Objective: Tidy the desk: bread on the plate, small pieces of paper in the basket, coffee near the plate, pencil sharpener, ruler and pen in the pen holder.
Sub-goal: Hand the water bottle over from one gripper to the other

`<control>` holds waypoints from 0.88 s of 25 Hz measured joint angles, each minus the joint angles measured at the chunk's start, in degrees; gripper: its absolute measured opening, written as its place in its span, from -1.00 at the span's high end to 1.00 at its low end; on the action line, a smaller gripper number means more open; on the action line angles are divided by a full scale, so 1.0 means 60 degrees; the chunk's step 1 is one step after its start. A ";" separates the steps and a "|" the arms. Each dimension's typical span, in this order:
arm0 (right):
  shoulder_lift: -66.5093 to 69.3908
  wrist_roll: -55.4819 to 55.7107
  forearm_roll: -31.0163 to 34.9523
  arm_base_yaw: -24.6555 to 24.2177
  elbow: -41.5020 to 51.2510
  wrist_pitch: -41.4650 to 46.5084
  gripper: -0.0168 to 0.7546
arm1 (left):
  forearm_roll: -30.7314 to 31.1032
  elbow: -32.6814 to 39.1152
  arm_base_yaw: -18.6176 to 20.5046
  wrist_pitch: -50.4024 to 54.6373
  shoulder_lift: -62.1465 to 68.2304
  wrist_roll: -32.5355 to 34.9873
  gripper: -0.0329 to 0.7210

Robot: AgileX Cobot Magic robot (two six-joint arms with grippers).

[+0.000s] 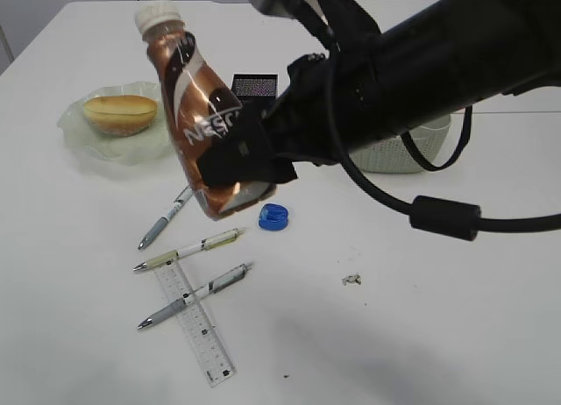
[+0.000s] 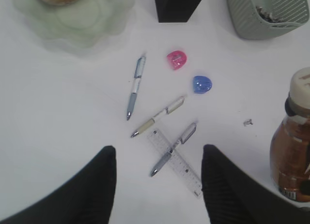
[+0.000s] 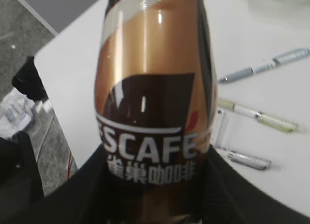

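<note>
My right gripper (image 1: 238, 162) is shut on the lower body of the brown coffee bottle (image 1: 197, 116), which hangs tilted above the table; it fills the right wrist view (image 3: 152, 103). The bread (image 1: 120, 112) lies on the pale green plate (image 1: 88, 146). My left gripper (image 2: 159, 149) hovers open and empty above the clear ruler (image 2: 180, 166) and a pen (image 2: 175, 147) lying across it. Two more pens (image 2: 136, 87) (image 2: 159, 116), a pink pencil sharpener (image 2: 177, 59), a blue one (image 2: 202, 84) and a paper scrap (image 2: 248, 122) lie on the table.
The black pen holder (image 2: 177, 5) stands behind the sharpeners. To its right the grey-green basket (image 2: 242, 15) holds paper pieces. My right arm (image 1: 421, 63) hides part of the basket in the exterior view. The table's left edge (image 3: 63, 132) shows beside the bottle.
</note>
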 joint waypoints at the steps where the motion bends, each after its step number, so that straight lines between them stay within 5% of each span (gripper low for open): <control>1: -0.0039 -0.0350 0.0528 0.0000 0.0000 -0.0044 0.07 | -0.0209 0.0106 0.0000 -0.0173 0.0023 0.0176 -0.19; 5: -0.0098 -0.1313 0.1734 0.0000 0.0000 -0.0057 0.07 | -0.1049 0.0572 0.0000 -0.0982 0.0045 0.1127 -0.19; 22: -0.0113 -0.2467 0.3799 -0.0866 0.0037 -0.0198 0.07 | -0.6889 0.1317 0.0000 -0.2445 0.0631 0.6119 -0.19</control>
